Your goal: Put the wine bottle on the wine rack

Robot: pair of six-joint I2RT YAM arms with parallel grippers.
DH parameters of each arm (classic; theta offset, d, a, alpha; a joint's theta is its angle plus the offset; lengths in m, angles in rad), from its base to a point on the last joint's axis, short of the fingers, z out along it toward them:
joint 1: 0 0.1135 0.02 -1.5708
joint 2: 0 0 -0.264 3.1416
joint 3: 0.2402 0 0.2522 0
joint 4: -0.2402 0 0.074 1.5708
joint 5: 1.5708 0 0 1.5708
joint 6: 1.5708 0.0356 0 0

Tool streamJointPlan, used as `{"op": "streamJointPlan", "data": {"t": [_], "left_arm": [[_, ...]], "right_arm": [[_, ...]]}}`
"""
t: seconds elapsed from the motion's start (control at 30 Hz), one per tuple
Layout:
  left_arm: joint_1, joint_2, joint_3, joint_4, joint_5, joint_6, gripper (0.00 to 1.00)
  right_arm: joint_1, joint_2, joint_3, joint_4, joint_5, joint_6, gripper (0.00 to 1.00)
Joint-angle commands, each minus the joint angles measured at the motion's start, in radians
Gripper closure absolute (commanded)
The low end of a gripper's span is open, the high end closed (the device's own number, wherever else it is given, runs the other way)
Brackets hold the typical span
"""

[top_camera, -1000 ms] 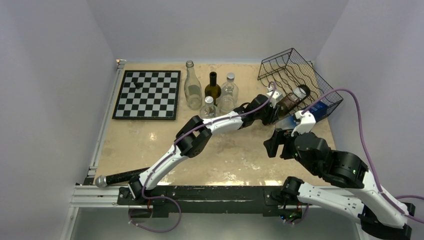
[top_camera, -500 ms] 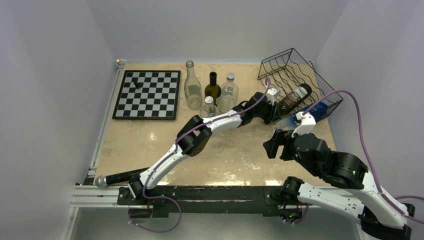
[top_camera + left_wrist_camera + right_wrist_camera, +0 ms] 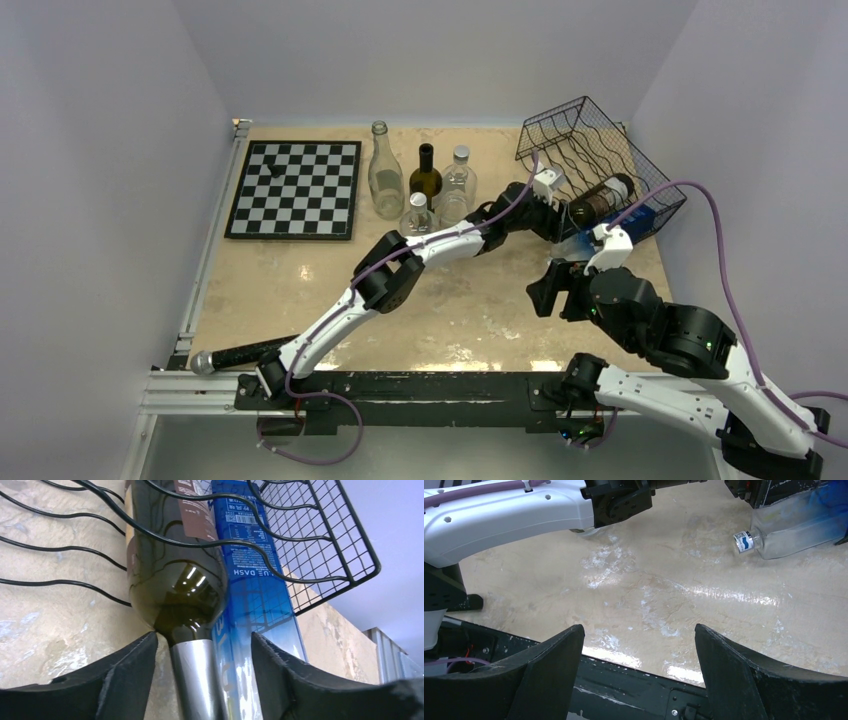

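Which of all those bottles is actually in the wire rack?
The dark wine bottle, lying on its side in the black rack; the four bottles near the chessboard stand upright.

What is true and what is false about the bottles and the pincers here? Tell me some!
The wine bottle lies in the wine rack. True.
The left pincer squeezes the bottle's neck. False: its jaws stand apart from the neck.
The right pincer holds nothing. True.
The chessboard lies on the right side of the table. False: it lies on the left.
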Motion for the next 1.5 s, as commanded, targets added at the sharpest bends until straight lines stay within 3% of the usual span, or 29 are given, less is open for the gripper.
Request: {"op": "streamJointPlan", "data": {"t": [0.0,0.27,0.43,0.77,0.97,1.27,1.47], "left_arm": [[-0.019,-0.064,-0.014,0.122,0.038,-0.023,0.23],[-0.019,-0.161,-0.147,0.137,-0.033,0.035,0.01],[-0.017,-0.251,-0.274,0.160,-0.132,0.079,0.01],[-0.016,-0.290,-0.330,0.177,-0.103,0.074,0.01],[-0.014,-0.378,-0.465,0.204,-0.153,0.090,0.01],[-0.006,-0.464,-0.578,0.051,-0.174,0.158,0.14],[0.007,-0.428,-0.510,-0.062,-0.145,0.158,0.32]], "right_arm": [[0.001,-0.015,-0.001,-0.005,0.018,0.027,0.14],[0.001,-0.012,0.004,-0.006,0.021,0.023,0.13],[0.000,-0.010,0.011,-0.006,0.021,0.016,0.12],[0.000,-0.010,0.037,-0.028,0.036,0.015,0.11],[0.000,-0.007,0.037,-0.027,0.041,0.014,0.11],[0.000,-0.016,0.016,-0.004,0.033,0.016,0.11],[0.000,-0.009,0.012,0.002,0.028,0.013,0.11]]}}
